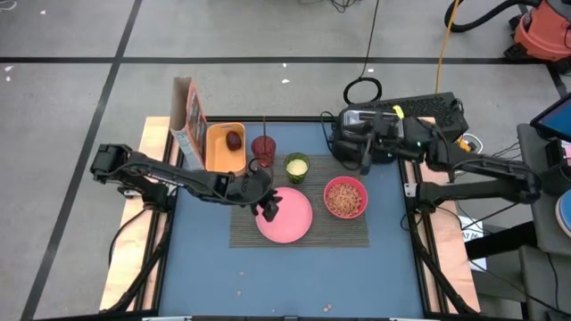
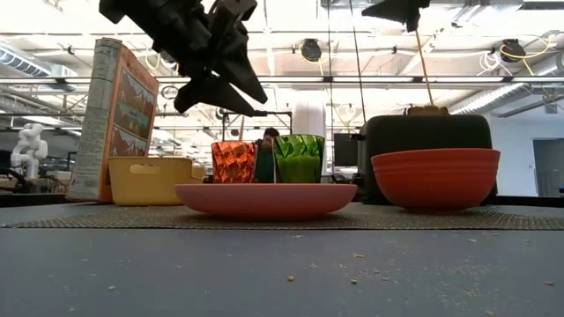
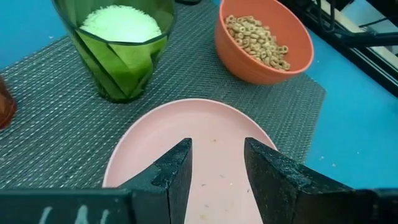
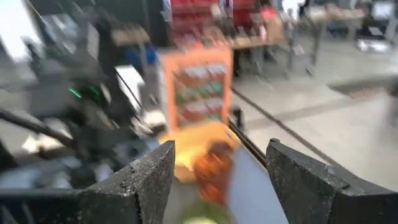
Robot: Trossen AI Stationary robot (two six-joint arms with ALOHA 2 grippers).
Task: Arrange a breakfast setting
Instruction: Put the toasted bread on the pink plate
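Observation:
On the dark woven placemat (image 1: 339, 234) stand the pink plate (image 1: 290, 221), the pink-red bowl (image 1: 344, 197) of cereal rings, the green cup (image 1: 297, 167) with white filling and the red tumbler (image 1: 264, 147). The dark-red fruit (image 1: 234, 140) lies in a yellow tray (image 1: 219, 153). My left gripper (image 1: 268, 210) hangs open above the plate's left rim (image 3: 124, 155), slanting down, with nothing between its fingers. My right gripper (image 1: 364, 160) is raised and level in front of the black toaster (image 1: 393, 125), open and empty (image 4: 221, 149).
A cereal box (image 1: 189, 120) stands upright at the far left, beside the yellow tray. The toaster sits at the far right with cables behind it. Crumbs lie scattered on the blue table top (image 1: 294, 276) in front of the placemat.

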